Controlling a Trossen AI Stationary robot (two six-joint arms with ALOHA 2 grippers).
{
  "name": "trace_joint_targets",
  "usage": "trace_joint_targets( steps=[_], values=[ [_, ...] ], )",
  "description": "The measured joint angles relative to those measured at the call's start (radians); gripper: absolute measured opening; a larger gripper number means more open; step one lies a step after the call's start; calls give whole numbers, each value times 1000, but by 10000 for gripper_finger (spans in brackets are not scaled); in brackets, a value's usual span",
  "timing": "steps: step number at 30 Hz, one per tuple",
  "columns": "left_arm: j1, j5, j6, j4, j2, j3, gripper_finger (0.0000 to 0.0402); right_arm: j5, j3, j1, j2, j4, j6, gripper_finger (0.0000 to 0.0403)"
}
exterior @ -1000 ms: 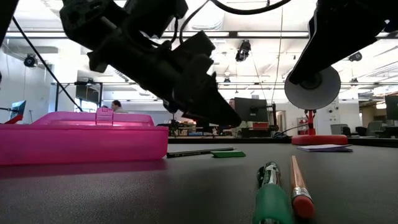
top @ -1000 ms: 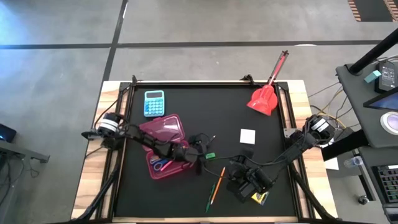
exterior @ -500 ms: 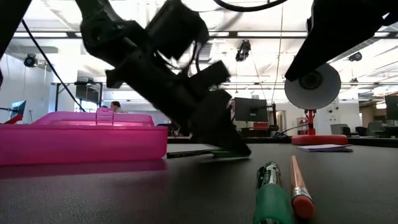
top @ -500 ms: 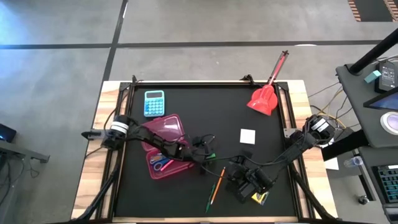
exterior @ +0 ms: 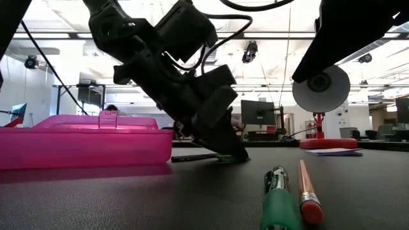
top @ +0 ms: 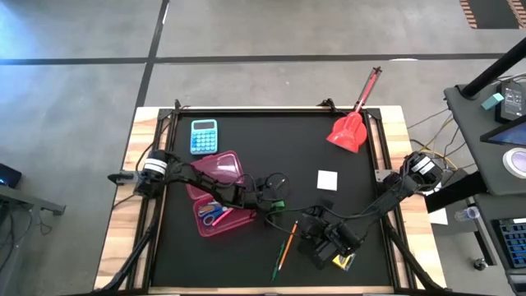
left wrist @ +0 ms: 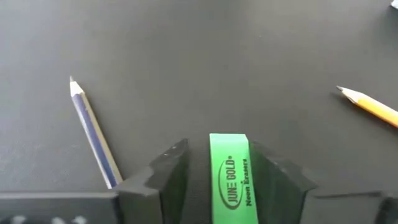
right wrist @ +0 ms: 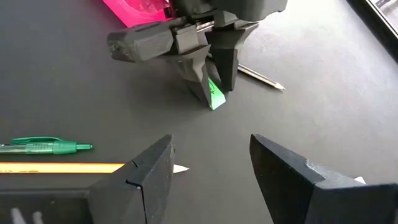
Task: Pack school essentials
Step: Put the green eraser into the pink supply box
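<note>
Left end effector (left wrist: 212,180) down on worktop (top: 312,156), fingers straddling green eraser (left wrist: 229,177), narrowing for pickup, not gripping yet. Right end effector (right wrist: 208,165) waiting nearby, wide, empty. Pink case (top: 215,193) alongside, ready for packing.

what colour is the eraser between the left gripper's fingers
Bright green with dark lettering; the eraser shows best in the left wrist view, lying between the left gripper fingers.

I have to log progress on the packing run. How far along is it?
Done: the blue-handled scissors already lie in the pink case. In hand: the left gripper is down on the table with a finger on each side of the green eraser. Left: the green pen, the orange pencil and a dark pencil are on the table. The right gripper waits open near them.
</note>
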Motion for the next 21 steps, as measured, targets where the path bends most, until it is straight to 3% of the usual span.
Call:
trace_joint_targets(
  steps=[12, 21],
  values=[
    [1, 10, -15, -8, -31, -5, 54, 0, 0, 0, 0, 4, 0, 201],
    [-7, 68, 40, -48, -129, -16, 44, 0, 0, 0, 0, 13, 0, 201]
  ],
)
